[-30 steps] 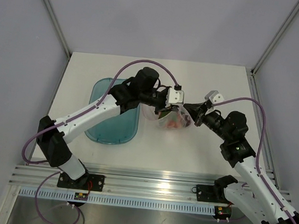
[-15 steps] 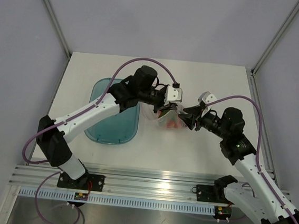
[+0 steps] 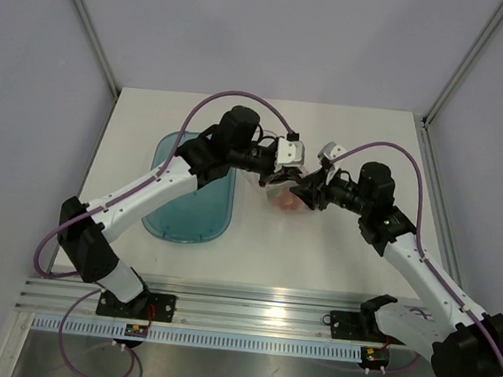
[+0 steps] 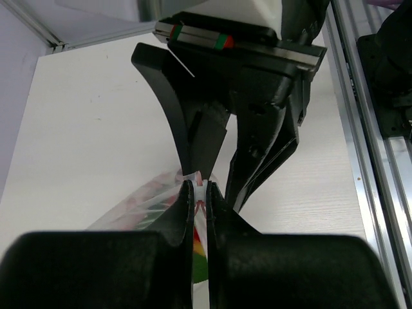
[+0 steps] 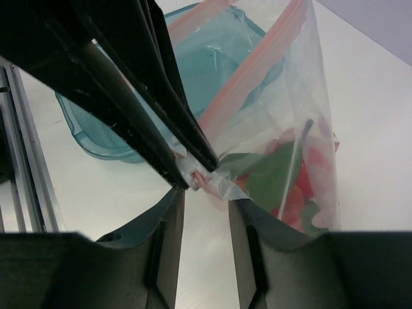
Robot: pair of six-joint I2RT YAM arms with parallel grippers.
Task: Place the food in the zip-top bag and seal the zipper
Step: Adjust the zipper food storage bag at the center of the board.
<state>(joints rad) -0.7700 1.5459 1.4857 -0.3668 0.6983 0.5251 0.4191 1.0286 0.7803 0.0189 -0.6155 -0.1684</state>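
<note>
zip-top bag is hung mid-worktop, right of teal tray, food already inside. zipper end is pinched by left claw, anchoring the strip; right claw is spread astride that corner, probably for sealing.

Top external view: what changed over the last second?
The right gripper opened and its arm swung left, toward the left gripper; its jaws now straddle a corner of the zip-top bag. The bag stayed roughly in place with the left gripper. Unchanged: left gripper clamped on the zipper, food inside the bag, teal tray in place.
</note>
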